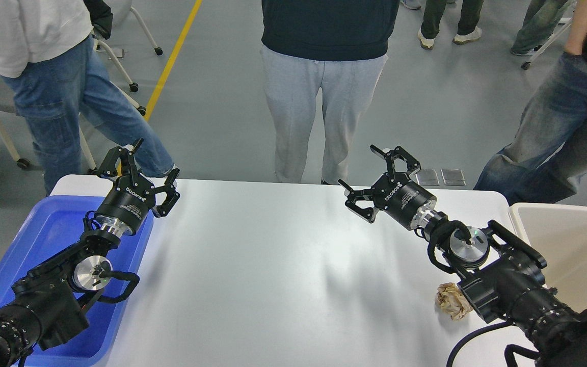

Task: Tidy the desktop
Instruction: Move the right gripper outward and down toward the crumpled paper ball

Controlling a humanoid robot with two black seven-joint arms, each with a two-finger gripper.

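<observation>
The desktop (283, 265) is a wide white tabletop with rounded corners. A crumpled ball of brownish paper (451, 300) lies on it near the right side, partly tucked under my right forearm. My left gripper (143, 171) is open and empty, held above the far edge of the blue tray. My right gripper (375, 178) hovers open and empty above the far right part of the desktop, well beyond the paper ball.
A blue plastic tray (54, 229) sits at the left end and a beige plastic bin (579, 244) at the right end. A person in grey trousers (306, 112) stands right behind the far edge, with other people and wheeled chairs (120, 61) around.
</observation>
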